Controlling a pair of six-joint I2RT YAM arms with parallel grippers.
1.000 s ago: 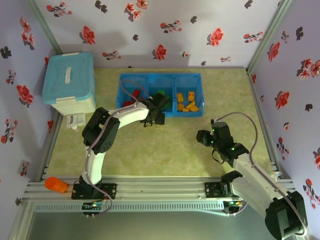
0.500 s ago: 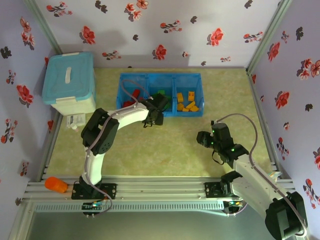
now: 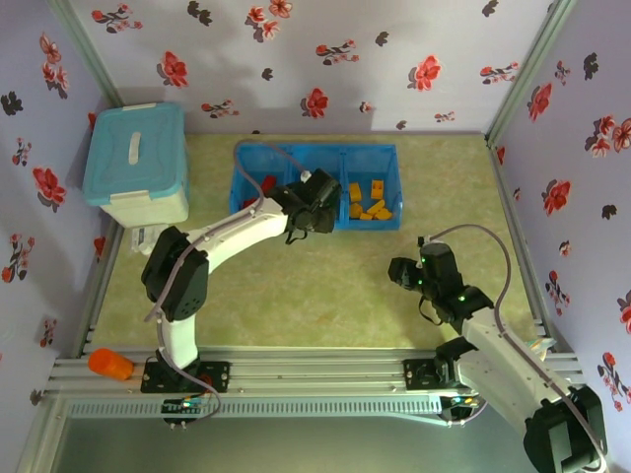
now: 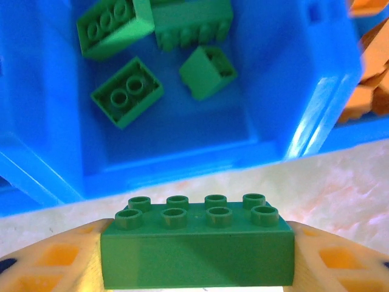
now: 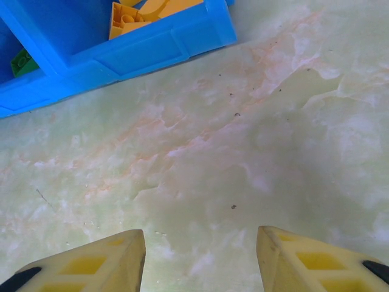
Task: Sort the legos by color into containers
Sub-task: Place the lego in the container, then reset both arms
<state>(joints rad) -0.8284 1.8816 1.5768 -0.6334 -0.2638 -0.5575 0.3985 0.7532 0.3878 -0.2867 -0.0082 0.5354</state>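
A: Left fingers point(image 4: 51, 264) are clamped on a green lego point(image 4: 197, 246), held just short of the green compartment point(image 4: 243, 97).
B: Right fingers point(image 5: 85, 261) are parted, nothing gripped. Risk: if released now, it'd be dropped on the worktop point(image 4: 352, 176); clearance over the near wall point(image 4: 182, 167) is hard to judge, so a snag's poss.

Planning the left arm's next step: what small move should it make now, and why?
Probably ease the left tool forward over the middle compartment, before any release. It grips a green brick that hangs short of the compartment's near wall, above the table, and other green bricks already lie inside.
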